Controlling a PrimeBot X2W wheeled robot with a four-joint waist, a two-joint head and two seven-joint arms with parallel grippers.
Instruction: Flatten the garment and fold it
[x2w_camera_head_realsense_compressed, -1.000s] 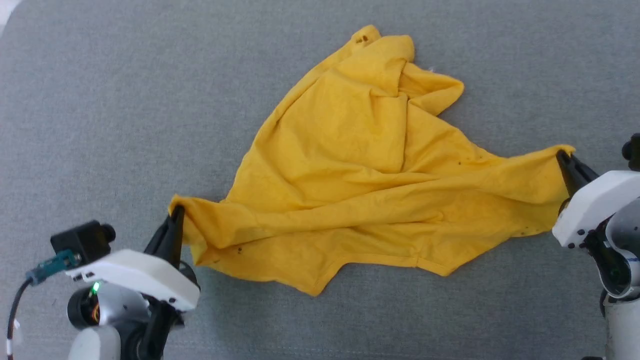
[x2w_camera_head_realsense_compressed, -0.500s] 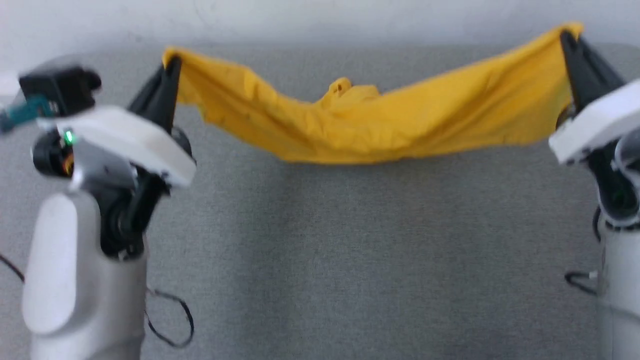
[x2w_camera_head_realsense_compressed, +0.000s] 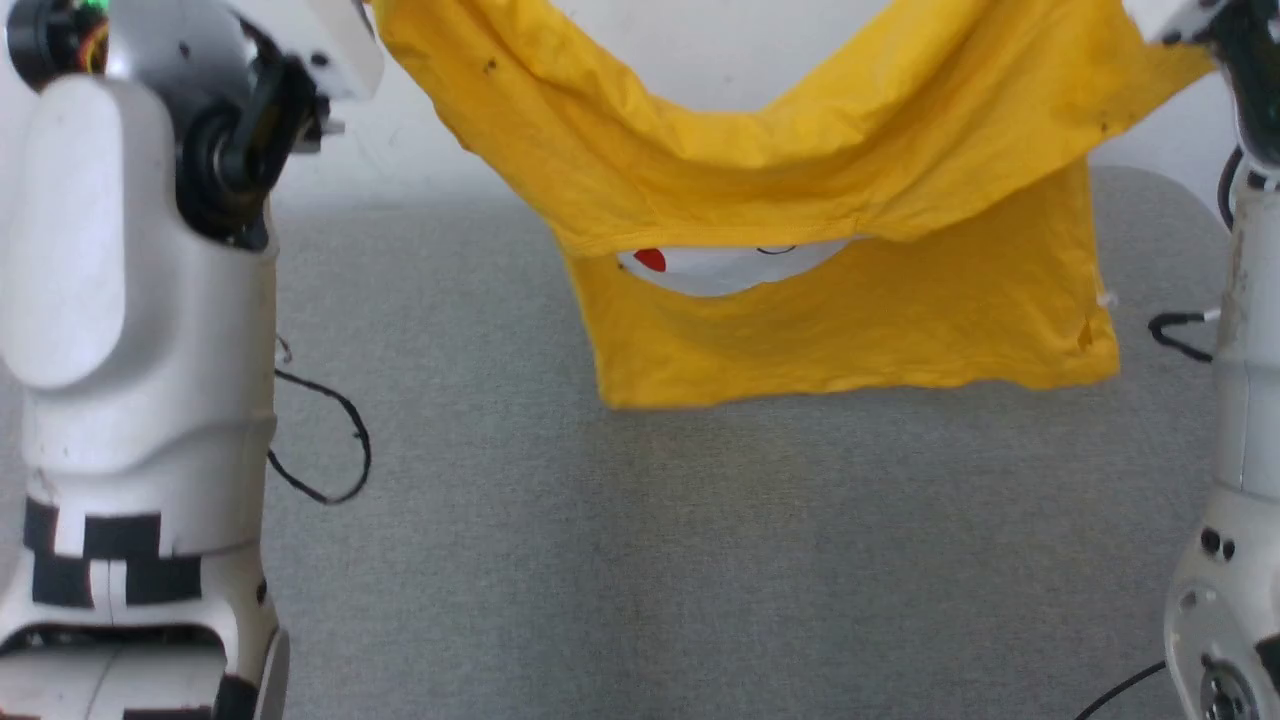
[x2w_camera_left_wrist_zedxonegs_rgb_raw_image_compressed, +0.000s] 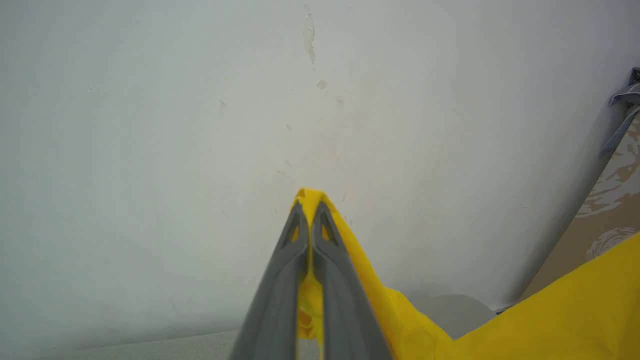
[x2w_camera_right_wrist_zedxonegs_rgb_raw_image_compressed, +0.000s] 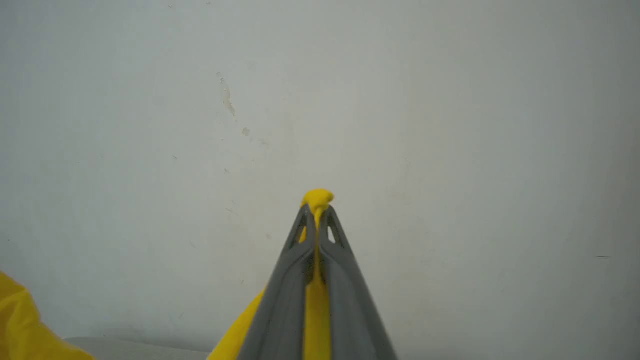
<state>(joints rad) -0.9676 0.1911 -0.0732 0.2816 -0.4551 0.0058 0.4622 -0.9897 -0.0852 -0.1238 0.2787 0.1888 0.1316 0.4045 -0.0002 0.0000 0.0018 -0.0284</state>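
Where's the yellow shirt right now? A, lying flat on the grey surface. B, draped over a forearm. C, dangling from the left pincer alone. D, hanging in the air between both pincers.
D: the garment hangs above the grey surface, with the left pincer and the right pincer each shut on a pinch of its fabric.
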